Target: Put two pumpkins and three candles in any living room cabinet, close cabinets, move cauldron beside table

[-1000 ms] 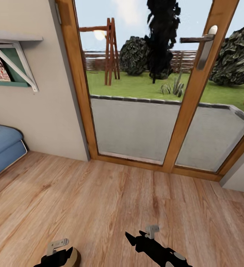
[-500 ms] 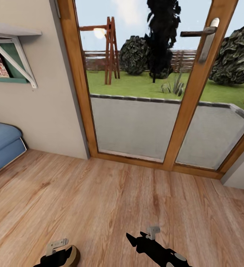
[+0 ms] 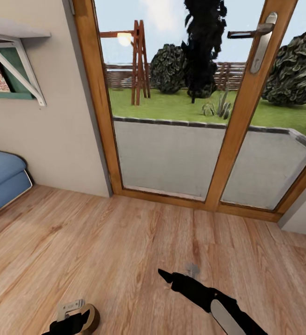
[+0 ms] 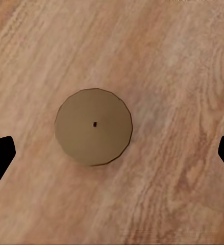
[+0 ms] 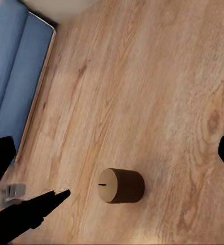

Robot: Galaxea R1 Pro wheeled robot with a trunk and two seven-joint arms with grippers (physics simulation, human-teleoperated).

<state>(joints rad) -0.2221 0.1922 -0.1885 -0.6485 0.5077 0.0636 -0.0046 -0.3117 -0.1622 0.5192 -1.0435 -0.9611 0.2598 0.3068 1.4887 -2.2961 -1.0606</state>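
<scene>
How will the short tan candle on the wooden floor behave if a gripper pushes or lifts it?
The candle stands upright on the wooden floor. Short and wide, it would probably slide rather than tip. Once knocked over, its round body would likely roll. It looks stiff, but its smooth wall may slip in the open left gripper.

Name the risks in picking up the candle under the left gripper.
1. The candle stands loose on the wooden floor, with the open left gripper above it and the fingers well apart. An off-centre descent could tip it, and it might roll away.
2. The right gripper reaches out some way to the right of the candle. The two arms could clash, or it could knock the candle.
</scene>
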